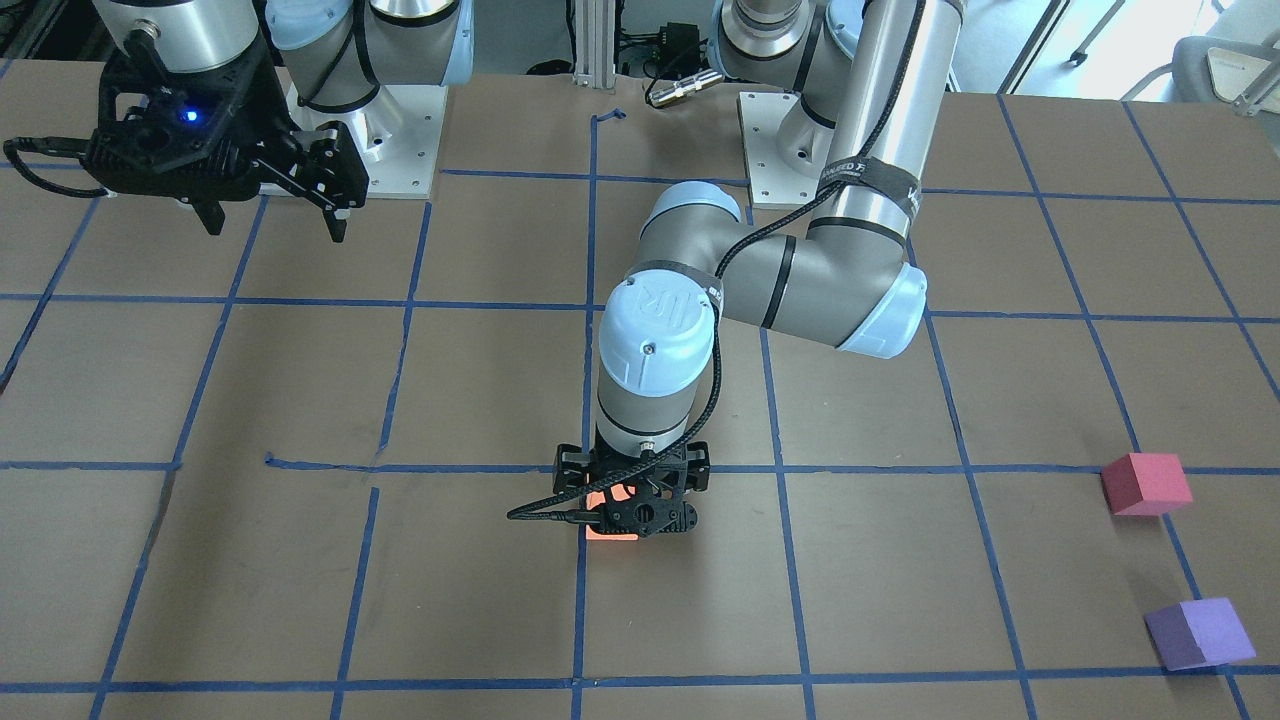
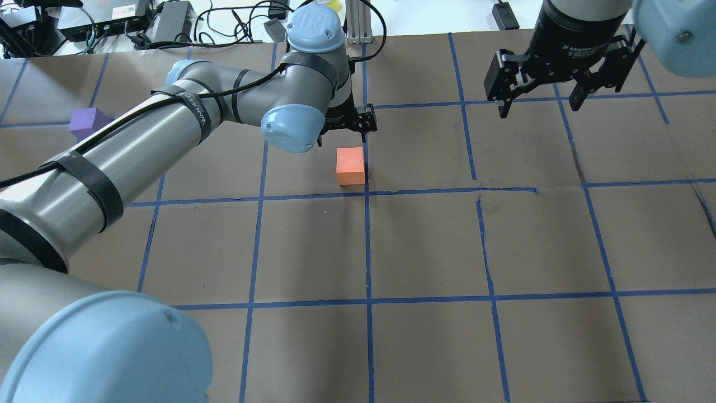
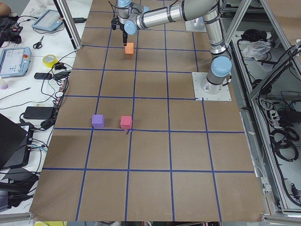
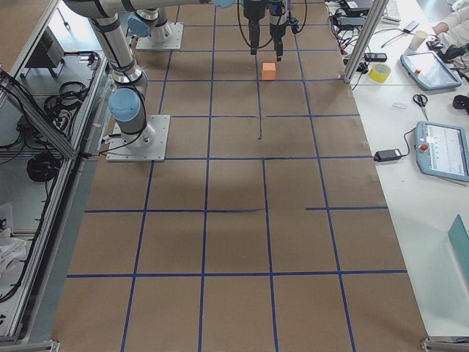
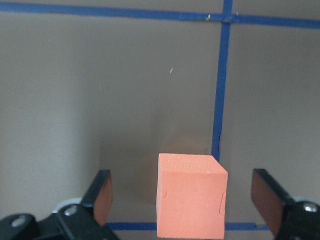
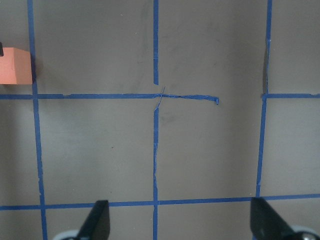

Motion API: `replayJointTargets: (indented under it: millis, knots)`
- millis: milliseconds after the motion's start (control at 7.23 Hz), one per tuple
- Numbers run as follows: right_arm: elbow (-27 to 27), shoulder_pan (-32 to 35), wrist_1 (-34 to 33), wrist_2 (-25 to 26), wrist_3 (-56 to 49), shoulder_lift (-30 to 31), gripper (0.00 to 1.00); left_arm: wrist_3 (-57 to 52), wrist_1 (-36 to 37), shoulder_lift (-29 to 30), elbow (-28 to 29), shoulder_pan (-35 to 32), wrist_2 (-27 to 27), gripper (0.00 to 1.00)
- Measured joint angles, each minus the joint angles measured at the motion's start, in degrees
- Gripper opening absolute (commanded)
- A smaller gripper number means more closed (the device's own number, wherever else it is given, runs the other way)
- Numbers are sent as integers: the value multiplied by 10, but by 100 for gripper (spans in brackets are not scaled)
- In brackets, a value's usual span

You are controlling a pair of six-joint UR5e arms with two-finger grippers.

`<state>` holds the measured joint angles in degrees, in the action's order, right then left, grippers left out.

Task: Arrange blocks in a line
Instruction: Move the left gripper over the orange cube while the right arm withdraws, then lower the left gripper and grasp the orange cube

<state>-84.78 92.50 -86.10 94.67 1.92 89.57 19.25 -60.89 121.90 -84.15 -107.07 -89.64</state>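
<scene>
The orange block [image 2: 351, 165] sits on the brown table beside a blue tape line. My left gripper [image 2: 344, 131] hangs just above it, open. In the left wrist view the orange block [image 5: 191, 196] stands between the two fingers [image 5: 102, 192], with a gap on each side. The red-pink block [image 1: 1146, 484] and the purple block [image 1: 1198, 633] lie side by side far out on my left, apart from each other. My right gripper [image 2: 540, 103] is open and empty, raised above the table on my right.
The table [image 2: 425, 246] is brown paper marked with a grid of blue tape. The arm bases [image 1: 380, 130] stand at the table's back edge. Cables and boxes [image 2: 140, 22] lie beyond the far edge.
</scene>
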Motion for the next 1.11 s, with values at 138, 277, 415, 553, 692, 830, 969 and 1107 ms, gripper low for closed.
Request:
replayJointTargets:
  millis: [138,277,415,553,692,830,969,1107]
  knots:
    - [-1,0,0,0,1,0,100,-2,-7,7,-2,-2,0,100]
    - [-2,0,0,1,1,1,100,-1,-7,15,-3,-3,-1,100]
    - [-2,0,0,1,1,1,100,0,-5,23,-3,-3,-1,100]
    - [-3,0,0,1,2,1,100,-1,-4,30,-3,-3,0,100]
    - [-3,0,0,1,2,1,100,-1,-4,34,-4,-4,1,100]
    - [-4,0,0,1,2,1,100,-1,-4,39,-3,-5,1,100]
    - [-4,0,0,1,1,1,100,-2,-4,45,-3,-5,1,100]
    - [-4,-1,-1,1,2,1,100,-2,-4,52,-4,-5,1,100]
